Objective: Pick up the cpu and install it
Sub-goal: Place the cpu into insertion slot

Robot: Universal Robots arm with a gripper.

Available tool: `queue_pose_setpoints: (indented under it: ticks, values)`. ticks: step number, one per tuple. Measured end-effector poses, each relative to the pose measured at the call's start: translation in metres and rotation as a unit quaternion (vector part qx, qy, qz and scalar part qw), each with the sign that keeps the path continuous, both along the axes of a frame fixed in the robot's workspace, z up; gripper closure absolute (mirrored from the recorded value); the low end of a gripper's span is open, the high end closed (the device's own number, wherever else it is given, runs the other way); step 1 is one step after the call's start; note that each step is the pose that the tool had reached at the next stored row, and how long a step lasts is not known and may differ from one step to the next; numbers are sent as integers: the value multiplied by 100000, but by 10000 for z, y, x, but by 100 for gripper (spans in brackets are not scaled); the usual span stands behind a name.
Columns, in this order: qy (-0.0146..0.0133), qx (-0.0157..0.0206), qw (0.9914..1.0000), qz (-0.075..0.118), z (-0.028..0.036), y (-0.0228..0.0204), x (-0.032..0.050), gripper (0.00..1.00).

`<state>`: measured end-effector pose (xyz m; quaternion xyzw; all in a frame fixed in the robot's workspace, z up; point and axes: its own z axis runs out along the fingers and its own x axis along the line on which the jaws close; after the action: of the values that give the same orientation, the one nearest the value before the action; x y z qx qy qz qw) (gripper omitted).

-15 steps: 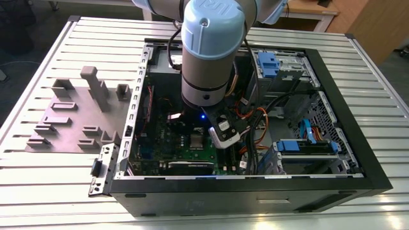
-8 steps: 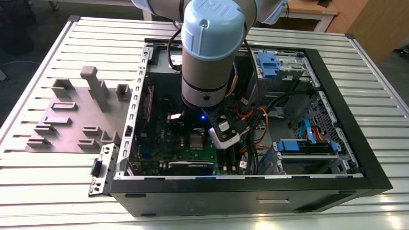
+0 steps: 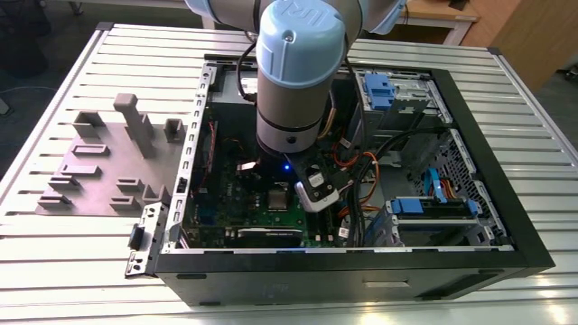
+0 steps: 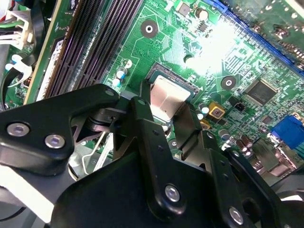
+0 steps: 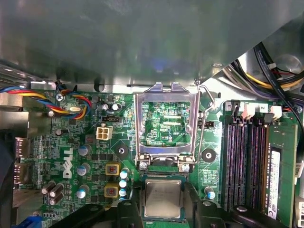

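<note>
Since the hinged silver metal load plate (image 5: 138,123) is standing swung up off its socket on the green motherboard (image 5: 128,133), with the thin wire lever (image 5: 205,114) beside it released, the seat beneath is lying open to take a chip. The small flat square cpu with the dull silver top (image 5: 162,198) is sitting squarely over that dark socket frame. Whether it is fully bedded or hanging just above cannot be told.

The black two-fingered gripper (image 4: 166,111) is standing narrow, its fingers (image 4: 142,118) flanking two opposite edges of the chip and apparently pinching it. Such an edge hold is leaving the metal top and the underside untouched, which suits a part that must go down flat and square.

In the exterior view the pale blue-and-grey robot arm (image 3: 289,81) is reaching straight down into the open black computer case (image 3: 361,277), and the socket is lying at about six o'clock from the arm's wrist. The grey plastic fixture blocks (image 3: 108,162) are resting on the ribbed metal table (image 3: 532,156) at nine o'clock of the case, well apart from the work, so the job is looking to be at the seating stage
</note>
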<state>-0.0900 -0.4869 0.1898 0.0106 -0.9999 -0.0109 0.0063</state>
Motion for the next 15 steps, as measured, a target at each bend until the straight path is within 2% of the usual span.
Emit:
queue_pose_setpoints:
  ticks: [15]
  values:
    - [-15, 8, 100000, 4, 24, 0, 1, 56]
